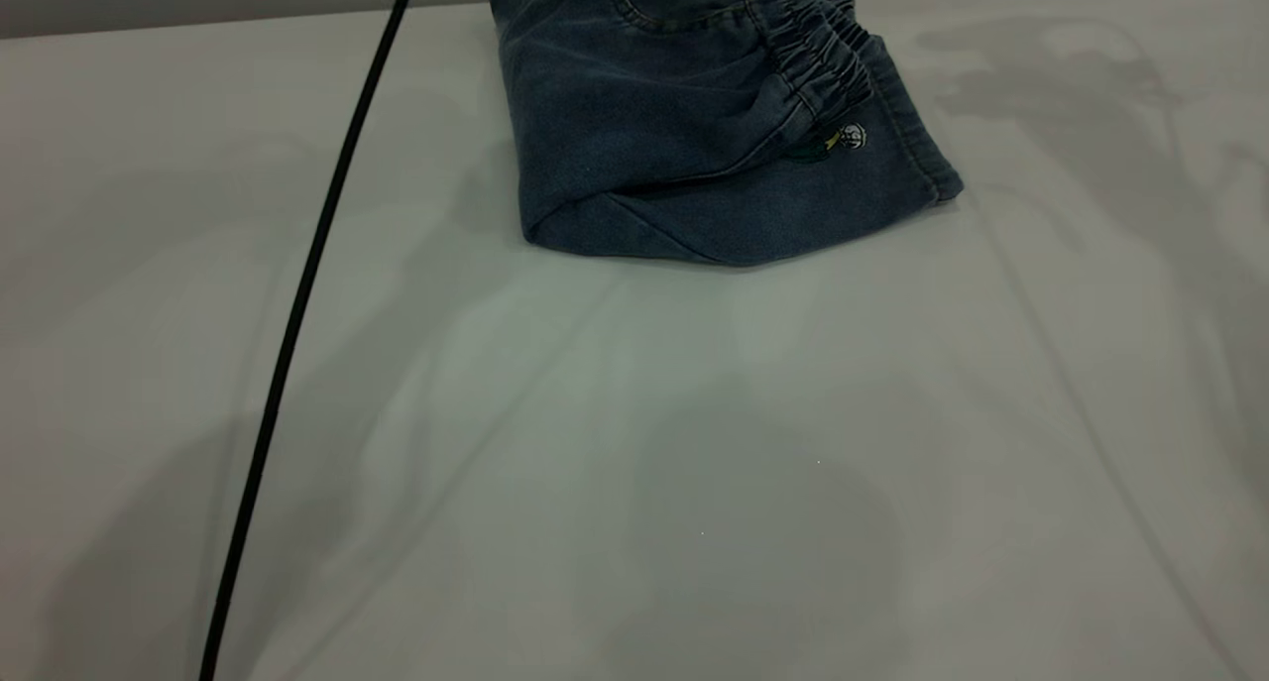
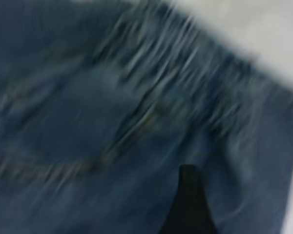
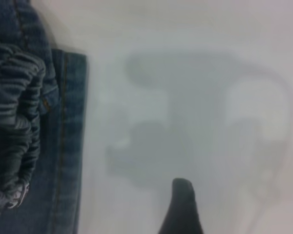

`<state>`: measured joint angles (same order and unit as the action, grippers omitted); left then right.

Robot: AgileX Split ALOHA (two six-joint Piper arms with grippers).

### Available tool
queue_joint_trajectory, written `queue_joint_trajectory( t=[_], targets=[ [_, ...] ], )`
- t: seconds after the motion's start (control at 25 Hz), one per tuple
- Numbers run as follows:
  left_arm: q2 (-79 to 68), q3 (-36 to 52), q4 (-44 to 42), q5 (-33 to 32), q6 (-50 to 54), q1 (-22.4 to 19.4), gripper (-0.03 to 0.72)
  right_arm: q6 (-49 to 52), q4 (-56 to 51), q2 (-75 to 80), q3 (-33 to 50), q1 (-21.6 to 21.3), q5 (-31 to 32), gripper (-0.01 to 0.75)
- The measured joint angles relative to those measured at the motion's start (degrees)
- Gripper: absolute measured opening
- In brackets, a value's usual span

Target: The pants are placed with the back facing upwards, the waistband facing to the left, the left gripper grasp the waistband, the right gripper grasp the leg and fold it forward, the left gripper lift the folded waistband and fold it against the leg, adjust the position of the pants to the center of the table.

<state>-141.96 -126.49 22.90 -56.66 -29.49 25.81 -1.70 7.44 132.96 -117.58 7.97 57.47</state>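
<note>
The pants [image 1: 674, 156] lie folded into a compact blue denim bundle at the far middle of the table [image 1: 634, 443]. The ruched waistband [image 1: 813, 56] rests on top toward the right, over a leg whose stitched hem [image 1: 917, 146] pokes out beyond it. Neither gripper shows in the exterior view. In the left wrist view, my left gripper [image 2: 189, 209] hovers close over the denim, with the waistband [image 2: 185, 63] just ahead. In the right wrist view, my right gripper [image 3: 181, 207] is above bare table beside the hem [image 3: 68, 136] and the waistband [image 3: 14, 112].
A black cable [image 1: 307, 284] runs diagonally across the left part of the table from the far edge to the near edge. Arm shadows fall on the white surface to the right of the pants.
</note>
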Motion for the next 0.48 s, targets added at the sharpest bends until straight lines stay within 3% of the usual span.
queue_joint_trajectory(
  t=[0.16, 0.48],
  targets=[
    [-2.2, 0.1, -6.4, 0.6, 5.2, 0.2, 0.499, -0.1, 0.0, -1.3, -3.4, 0.0, 3.1, 0.477],
    [-3.2, 0.1, -6.6, 5.8, 5.9, 3.3, 0.499, -1.9, -0.9, -4.7, -18.8, 0.0, 12.8, 0.477]
  ],
)
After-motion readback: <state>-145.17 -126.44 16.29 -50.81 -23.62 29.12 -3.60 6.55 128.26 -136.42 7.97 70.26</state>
